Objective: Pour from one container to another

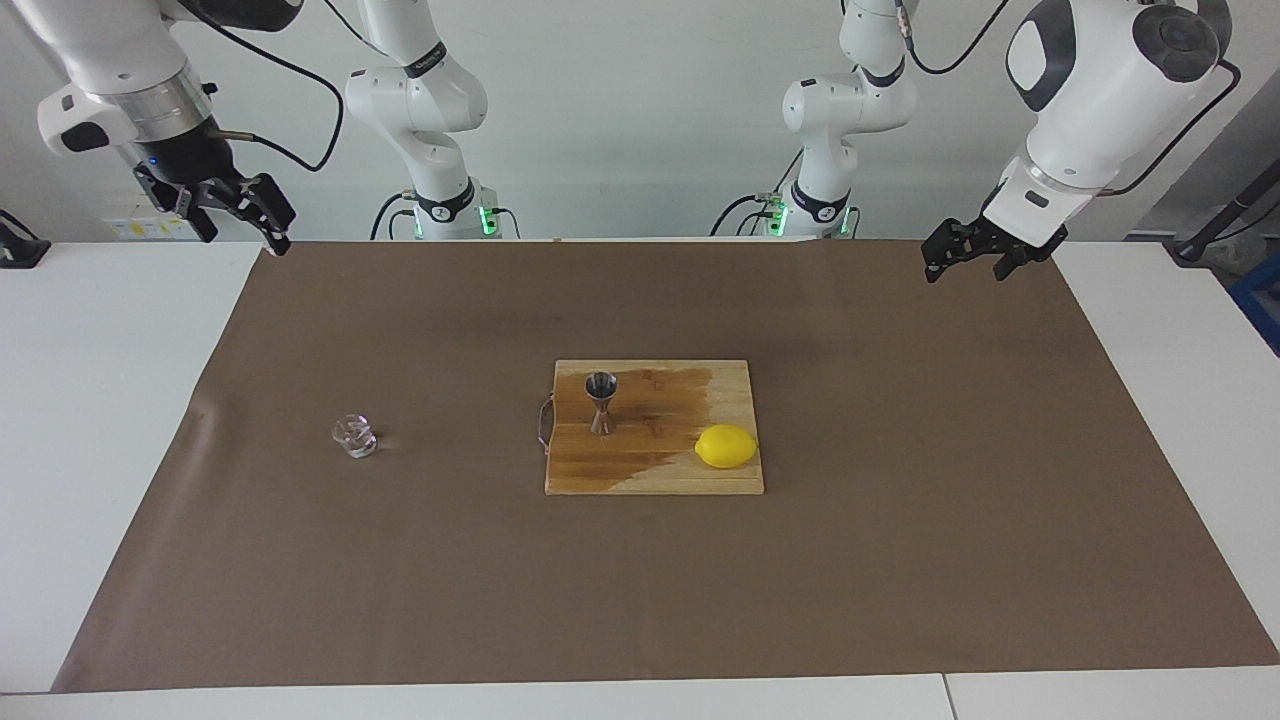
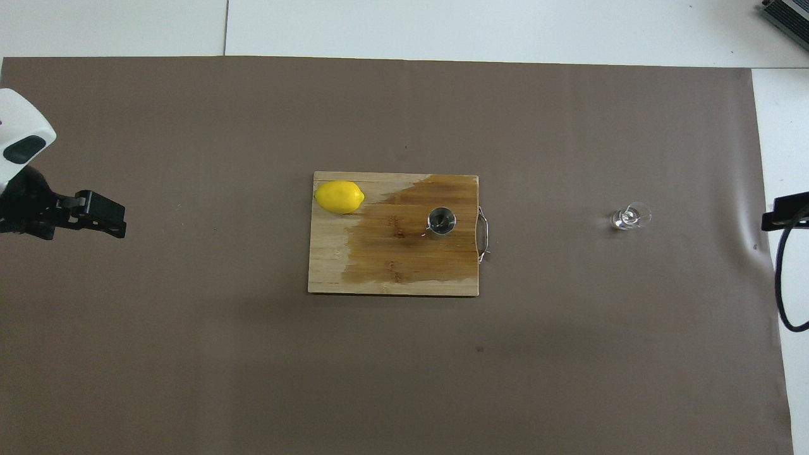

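The small clear glass tumbler stands upright on the brown mat toward the right arm's end of the table. The steel hourglass jigger stands upright on the wooden cutting board, near the board's metal handle. My right gripper hangs open and empty, high over the mat's edge at the right arm's end, well away from the tumbler; only its tip shows in the overhead view. My left gripper waits open and empty over the mat's other end.
A yellow lemon lies on the board's corner toward the left arm's end, farther from the robots than the jigger. Much of the board is darkened as if wet. The brown mat covers most of the white table.
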Controlling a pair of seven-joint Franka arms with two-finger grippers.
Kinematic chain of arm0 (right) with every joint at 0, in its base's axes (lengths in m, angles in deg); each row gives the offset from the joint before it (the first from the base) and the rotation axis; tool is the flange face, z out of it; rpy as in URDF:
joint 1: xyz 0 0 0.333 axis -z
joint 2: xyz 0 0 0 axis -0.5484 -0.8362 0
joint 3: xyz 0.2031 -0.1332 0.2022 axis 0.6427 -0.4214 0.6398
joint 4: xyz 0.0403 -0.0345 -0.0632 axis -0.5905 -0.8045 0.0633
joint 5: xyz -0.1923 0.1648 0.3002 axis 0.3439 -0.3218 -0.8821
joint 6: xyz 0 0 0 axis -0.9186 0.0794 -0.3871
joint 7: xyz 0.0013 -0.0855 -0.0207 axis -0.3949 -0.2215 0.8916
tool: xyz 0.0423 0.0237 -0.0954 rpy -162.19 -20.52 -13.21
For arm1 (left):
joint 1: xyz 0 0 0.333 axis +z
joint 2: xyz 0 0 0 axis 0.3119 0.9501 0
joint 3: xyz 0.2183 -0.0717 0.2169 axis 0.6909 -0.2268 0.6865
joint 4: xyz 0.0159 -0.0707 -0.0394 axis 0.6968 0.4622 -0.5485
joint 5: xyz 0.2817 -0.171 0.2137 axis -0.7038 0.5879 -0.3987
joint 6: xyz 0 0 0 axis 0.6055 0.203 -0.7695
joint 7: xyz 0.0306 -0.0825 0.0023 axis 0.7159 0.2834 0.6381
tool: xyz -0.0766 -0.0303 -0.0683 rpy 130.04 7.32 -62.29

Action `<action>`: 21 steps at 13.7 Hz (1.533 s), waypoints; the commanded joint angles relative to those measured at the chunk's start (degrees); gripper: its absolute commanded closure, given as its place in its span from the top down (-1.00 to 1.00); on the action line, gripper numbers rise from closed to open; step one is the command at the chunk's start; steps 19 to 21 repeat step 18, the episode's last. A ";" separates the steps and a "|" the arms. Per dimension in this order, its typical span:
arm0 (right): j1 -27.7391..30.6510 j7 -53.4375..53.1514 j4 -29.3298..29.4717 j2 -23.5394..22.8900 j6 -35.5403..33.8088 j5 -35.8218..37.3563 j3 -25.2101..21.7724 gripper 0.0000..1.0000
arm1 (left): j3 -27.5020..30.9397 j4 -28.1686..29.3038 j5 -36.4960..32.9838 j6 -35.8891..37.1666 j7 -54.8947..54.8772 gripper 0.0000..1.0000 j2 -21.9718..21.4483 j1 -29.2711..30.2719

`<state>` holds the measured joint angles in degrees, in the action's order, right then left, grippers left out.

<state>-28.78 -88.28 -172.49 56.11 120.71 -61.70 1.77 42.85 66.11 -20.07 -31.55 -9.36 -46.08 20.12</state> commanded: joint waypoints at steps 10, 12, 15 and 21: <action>0.10 1.54 0.35 0.18 -1.14 -1.21 3.04 1.00 | -0.12 1.76 -0.68 0.28 0.43 1.00 -1.71 0.17; -0.25 1.01 0.35 0.18 -1.06 -1.29 2.95 1.00 | -0.12 1.76 -0.68 0.28 0.43 1.00 -1.71 0.25; -1.05 1.01 0.35 0.18 -0.97 -1.29 2.07 1.00 | -0.12 1.76 -0.68 0.28 0.43 1.00 -1.71 0.25; -1.05 1.01 0.35 0.18 -0.97 -1.29 2.07 1.00 | -0.12 1.76 -0.68 0.28 0.43 1.00 -1.71 0.25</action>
